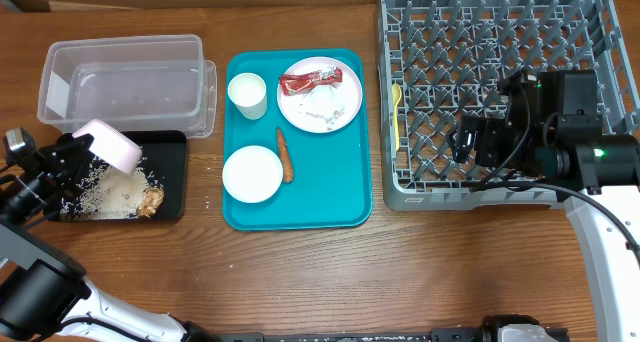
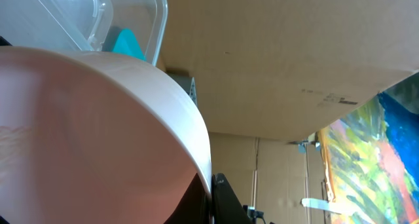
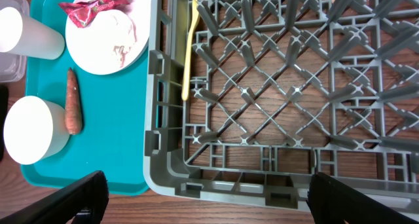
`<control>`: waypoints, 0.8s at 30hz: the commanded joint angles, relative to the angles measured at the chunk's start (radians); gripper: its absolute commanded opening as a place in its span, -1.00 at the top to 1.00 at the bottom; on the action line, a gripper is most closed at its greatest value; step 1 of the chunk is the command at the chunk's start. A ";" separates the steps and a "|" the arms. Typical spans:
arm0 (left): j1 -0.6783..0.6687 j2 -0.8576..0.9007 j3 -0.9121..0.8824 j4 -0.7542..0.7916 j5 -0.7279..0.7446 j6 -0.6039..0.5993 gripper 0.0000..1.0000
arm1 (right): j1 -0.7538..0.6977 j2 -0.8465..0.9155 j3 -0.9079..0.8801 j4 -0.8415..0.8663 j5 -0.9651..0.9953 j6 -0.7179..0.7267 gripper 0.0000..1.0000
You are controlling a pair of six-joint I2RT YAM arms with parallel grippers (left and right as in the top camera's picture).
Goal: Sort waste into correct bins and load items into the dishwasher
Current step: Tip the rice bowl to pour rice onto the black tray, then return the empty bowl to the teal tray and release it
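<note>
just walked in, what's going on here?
The left gripper is shut on a small pale bowl, tipped over the shallow black rectangular tray, where white rice grains and a brown food clump lie. The right gripper hangs open over the large grey plastic dish rack, holding nothing. The white round plate with the red snack wrapper sits on the teal serving tray.

I see bright, even light and soft shadows. Up close, the bowl looks blurry.

dish rack pegs upright, teal tray middle open
</note>
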State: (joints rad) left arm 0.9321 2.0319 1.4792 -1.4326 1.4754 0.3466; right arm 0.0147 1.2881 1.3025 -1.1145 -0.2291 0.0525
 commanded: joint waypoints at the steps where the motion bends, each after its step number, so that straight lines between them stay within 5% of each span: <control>1: 0.006 0.008 -0.002 -0.003 0.045 0.033 0.92 | 0.005 0.004 0.032 0.009 0.000 0.002 -1.00; 9: 0.005 0.008 -0.002 -0.063 0.063 0.074 0.92 | 0.005 0.004 0.032 0.011 0.000 0.002 -1.00; 17: 0.005 0.008 -0.001 -0.012 0.106 -0.090 0.92 | 0.005 0.004 0.032 0.017 0.000 0.002 -1.00; 24: -0.026 0.005 0.001 -0.078 0.051 0.069 0.92 | 0.005 0.004 0.032 0.016 0.000 0.002 -1.00</control>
State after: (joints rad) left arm 0.9245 2.0319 1.4784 -1.5002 1.5372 0.3370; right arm 0.0147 1.2881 1.3025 -1.1038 -0.2287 0.0521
